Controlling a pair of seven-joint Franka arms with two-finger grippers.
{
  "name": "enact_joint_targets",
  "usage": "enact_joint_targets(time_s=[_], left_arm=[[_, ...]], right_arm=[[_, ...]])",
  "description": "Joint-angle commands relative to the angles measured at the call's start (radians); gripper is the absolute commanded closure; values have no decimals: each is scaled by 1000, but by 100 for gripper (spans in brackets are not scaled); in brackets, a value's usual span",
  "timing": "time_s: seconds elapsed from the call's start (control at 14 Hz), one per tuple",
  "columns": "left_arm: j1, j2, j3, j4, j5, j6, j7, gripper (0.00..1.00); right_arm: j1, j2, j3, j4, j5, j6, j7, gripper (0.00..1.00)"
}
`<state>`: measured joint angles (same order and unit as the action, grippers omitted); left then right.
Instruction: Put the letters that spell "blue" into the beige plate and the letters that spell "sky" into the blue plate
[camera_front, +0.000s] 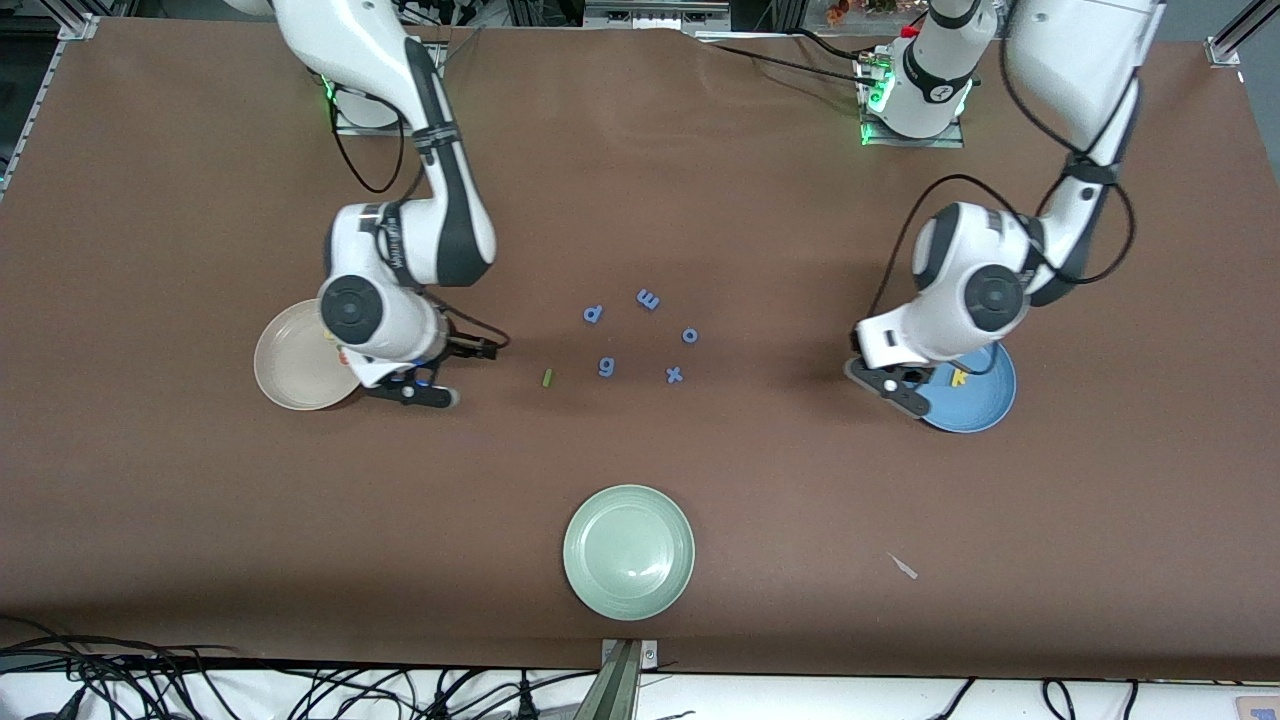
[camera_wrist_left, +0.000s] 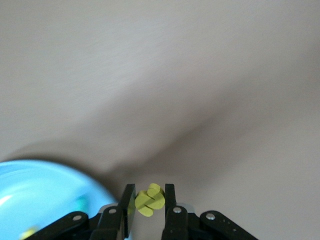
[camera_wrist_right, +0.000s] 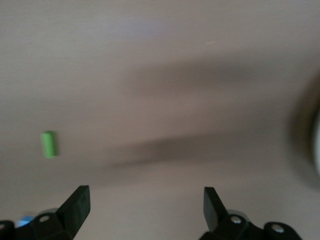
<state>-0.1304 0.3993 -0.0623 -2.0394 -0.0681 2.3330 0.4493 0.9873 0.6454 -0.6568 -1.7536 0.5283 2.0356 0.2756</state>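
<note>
- The left gripper (camera_wrist_left: 150, 200) is pinched tight on a small yellow foam letter (camera_wrist_left: 149, 199), which sits between its two black fingers (camera_wrist_left: 128, 202); its exact shape is hard to read, though it looks like the s.
- In the front view that gripper (camera_front: 893, 385) hangs just beside the rim of the blue plate (camera_front: 985, 408), over the table at the edge toward the table's middle.
- The blue plate lies toward the left arm's end of the table; a yellow letter (camera_front: 959, 377) already rests in it, partly hidden by the arm.
- The left wrist view shows the plate's rim (camera_wrist_left: 45, 172) close to the gripper, with a teal speck and a yellow speck inside, too blurred to name.
- The right gripper (camera_wrist_right: 147, 205) stands wide apart and holds nothing, its fingers (camera_wrist_right: 77, 202) over bare brown table.
- In the front view it (camera_front: 415, 392) sits just beside the beige plate (camera_front: 290, 370), which lies toward the right arm's end; the arm covers part of that plate.
- The thin green l (camera_front: 547, 378) lies on the table between the right gripper and the periwinkle letters (camera_front: 640, 335), apart from both; the right wrist view also shows it (camera_wrist_right: 49, 144).
- The pale green plate (camera_front: 628, 552) lies nearer to the front camera than those letters.
</note>
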Motion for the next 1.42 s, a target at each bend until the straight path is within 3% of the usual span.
enact_joint_targets(time_s=[0.0, 0.14, 0.21, 0.36, 0.43, 0.78, 0.85, 0.93, 1.07, 1.14, 1.35], left_arm=[[67, -17, -4, -30, 19, -4, 127, 100], [84, -14, 22, -30, 19, -3, 140, 88], [84, -13, 27, -30, 19, -1, 144, 69], [86, -13, 32, -32, 19, -1, 141, 12], [94, -14, 32, -32, 19, -1, 138, 0], [103, -34, 32, -56, 19, -1, 126, 0], [110, -65, 32, -83, 19, -4, 127, 0], [121, -103, 30, -120, 19, -6, 127, 0], [130, -148, 30, -134, 17, -4, 126, 0], [130, -164, 30, -128, 14, -4, 126, 0], [127, -246, 27, -127, 17, -14, 127, 0]], right_arm=[[-10, 106, 35, 121, 51, -8, 72, 0], [-15, 147, 65, 163, 93, 5, 83, 0], [-15, 163, 66, 177, 96, 11, 80, 0], [-16, 177, 69, 178, 105, 40, 77, 0], [-16, 183, 86, 178, 110, 55, 74, 0], [-19, 221, 123, 206, 110, 87, 83, 2], [-18, 221, 124, 204, 110, 87, 82, 13], [-16, 223, 124, 204, 110, 87, 77, 30], [-16, 221, 124, 204, 113, 87, 70, 79], [-16, 221, 124, 204, 113, 87, 71, 98], [-19, 220, 124, 204, 113, 83, 77, 100]])
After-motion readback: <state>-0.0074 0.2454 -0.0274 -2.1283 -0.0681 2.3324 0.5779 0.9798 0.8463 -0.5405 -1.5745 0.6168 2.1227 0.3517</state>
